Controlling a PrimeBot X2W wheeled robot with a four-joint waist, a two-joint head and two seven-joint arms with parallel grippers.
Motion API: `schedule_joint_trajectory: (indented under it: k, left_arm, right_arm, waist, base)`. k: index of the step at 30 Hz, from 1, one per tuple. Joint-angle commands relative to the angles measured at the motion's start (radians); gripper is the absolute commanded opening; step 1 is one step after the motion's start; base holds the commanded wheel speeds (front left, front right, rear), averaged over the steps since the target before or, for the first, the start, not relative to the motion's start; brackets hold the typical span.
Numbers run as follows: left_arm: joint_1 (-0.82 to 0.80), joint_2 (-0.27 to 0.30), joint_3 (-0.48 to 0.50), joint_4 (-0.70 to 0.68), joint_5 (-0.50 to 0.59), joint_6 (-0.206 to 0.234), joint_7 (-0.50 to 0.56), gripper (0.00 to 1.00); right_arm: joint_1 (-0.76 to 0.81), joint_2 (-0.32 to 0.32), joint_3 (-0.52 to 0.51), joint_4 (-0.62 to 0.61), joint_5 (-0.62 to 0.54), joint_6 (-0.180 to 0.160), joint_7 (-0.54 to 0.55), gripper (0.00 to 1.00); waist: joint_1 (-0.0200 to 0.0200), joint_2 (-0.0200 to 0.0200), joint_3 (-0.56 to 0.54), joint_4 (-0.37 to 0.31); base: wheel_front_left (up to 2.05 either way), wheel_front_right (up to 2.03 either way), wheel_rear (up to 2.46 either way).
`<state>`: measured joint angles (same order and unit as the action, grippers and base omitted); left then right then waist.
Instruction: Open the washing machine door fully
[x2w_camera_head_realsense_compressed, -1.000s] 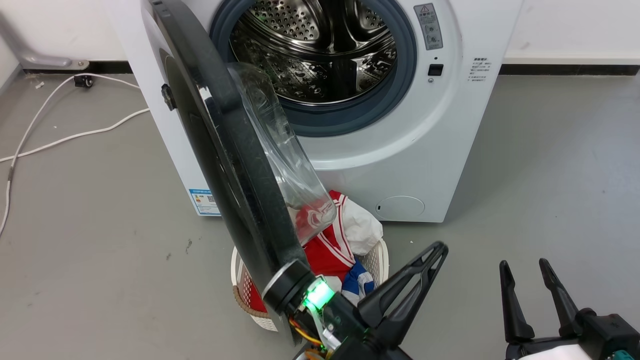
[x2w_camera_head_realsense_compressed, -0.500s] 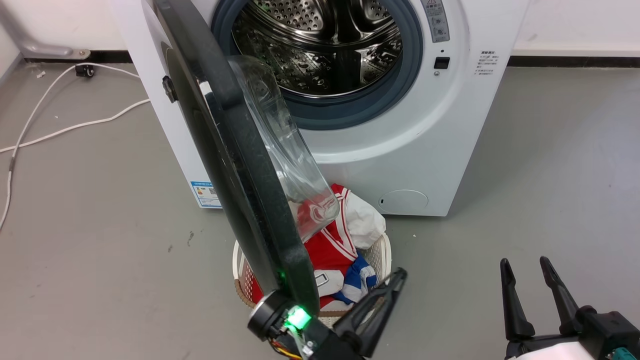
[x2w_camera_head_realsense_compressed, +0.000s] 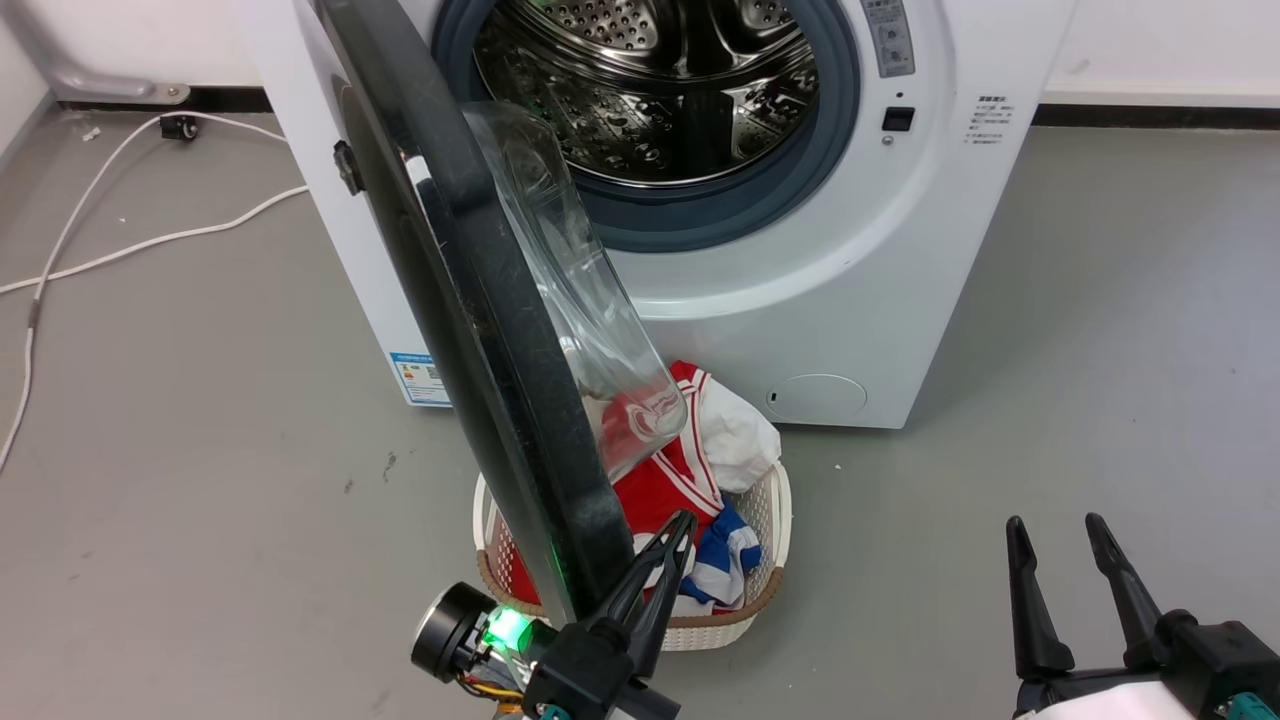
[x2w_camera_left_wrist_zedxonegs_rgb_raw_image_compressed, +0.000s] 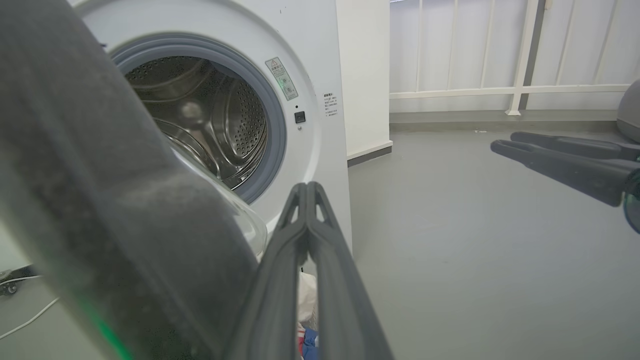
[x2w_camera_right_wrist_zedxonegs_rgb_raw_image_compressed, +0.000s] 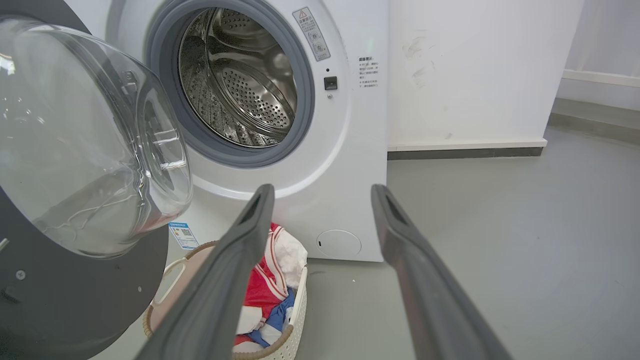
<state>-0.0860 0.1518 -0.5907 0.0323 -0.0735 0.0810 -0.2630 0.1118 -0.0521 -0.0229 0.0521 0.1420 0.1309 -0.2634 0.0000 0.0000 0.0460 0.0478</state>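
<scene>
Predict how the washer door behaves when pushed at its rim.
The washing machine door looks rigid and hinged, so it probably swings as one piece. Its smooth rim may let the shut left gripper slide. The bulging glass bowl suggests some weight.

The head camera is looking down from above at the washing machine (x2w_camera_head_realsense_compressed: 800, 300) and the floor (x2w_camera_head_realsense_compressed: 200, 450). The left wrist camera is sitting low, very near the washing machine door (x2w_camera_left_wrist_zedxonegs_rgb_raw_image_compressed: 100, 200), facing the drum (x2w_camera_left_wrist_zedxonegs_rgb_raw_image_compressed: 200, 115). The right wrist camera is looking from low, further back. All three are sharing the drum.
</scene>
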Motion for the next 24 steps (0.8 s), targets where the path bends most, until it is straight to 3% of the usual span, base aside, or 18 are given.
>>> schedule_joint_trajectory:
  k: [1, 24]
  left_arm:
    - [0.013, 0.006, 0.017, 0.005, -0.001, 0.010, -0.003, 0.00]
    - [0.132, 0.044, 0.166, -0.048, -0.011, 0.068, 0.000, 0.00]
  right_arm:
    - [-0.002, 0.003, 0.002, 0.003, 0.003, 0.000, -0.002, 1.00]
    - [0.027, 0.003, 0.020, 0.016, 0.005, 0.000, -0.002, 1.00]
  waist:
    - [0.0000, 0.0000, -0.001, 0.008]
    - [0.0000, 0.0000, -0.023, 0.151]
  base:
    - [0.00, 0.00, 0.00]
    - [0.00, 0.00, 0.00]
